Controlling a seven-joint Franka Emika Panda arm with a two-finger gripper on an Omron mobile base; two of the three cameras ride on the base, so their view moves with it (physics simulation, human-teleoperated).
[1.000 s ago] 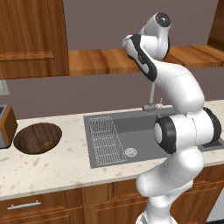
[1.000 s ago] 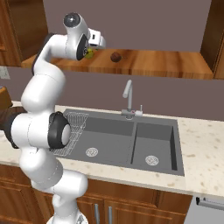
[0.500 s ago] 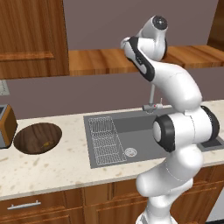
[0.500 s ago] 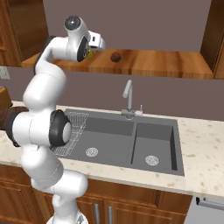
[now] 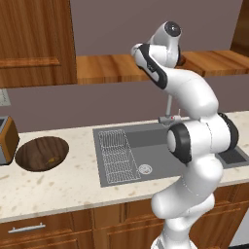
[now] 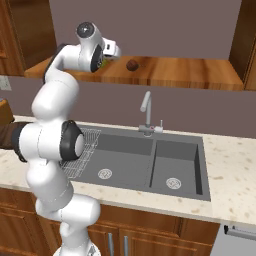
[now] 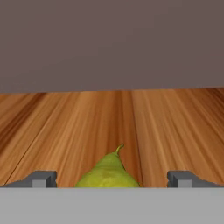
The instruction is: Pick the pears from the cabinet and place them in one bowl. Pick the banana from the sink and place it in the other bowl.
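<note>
Yellow-green pear [image 7: 108, 174] sits between my wide-open, empty claw [image 7: 112, 179]; light, smooth, bruisable, so I'd grip its belly.

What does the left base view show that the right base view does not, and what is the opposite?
Left base view alone: the whole of the wide dark wooden bowl on the counter, with more of the toaster beside it at the left edge. Right base view alone: the whole of the reddish brown pear on the open cabinet shelf, a bit of the yellow-green pear beside the robot's hand, and the sink's right basin with its drain. Both share the dark sink, its white wire rack, the faucet and the raised arm.
</note>
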